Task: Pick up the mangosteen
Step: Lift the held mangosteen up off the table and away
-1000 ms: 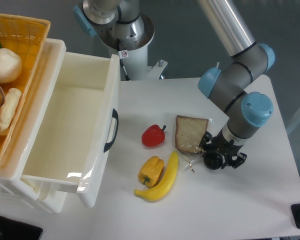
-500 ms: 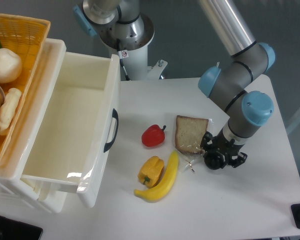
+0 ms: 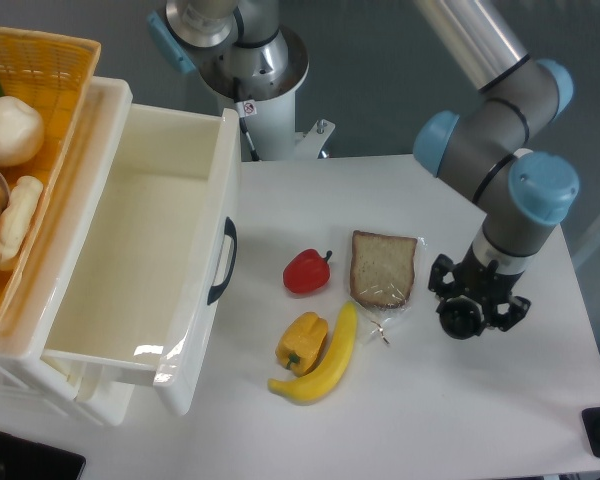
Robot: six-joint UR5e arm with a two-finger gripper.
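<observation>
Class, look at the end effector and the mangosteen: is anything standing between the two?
Nothing visible does. The mangosteen sits right at the end effector, apparently held between its fingers. The nearest other thing, the wrapped bread slice, lies off to the side on the table and is apart from both.

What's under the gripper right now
A dark round shape shows between the fingers of the gripper, probably the mangosteen. The gripper covers most of it, but it has risen with the fingers, so it is held.
</observation>
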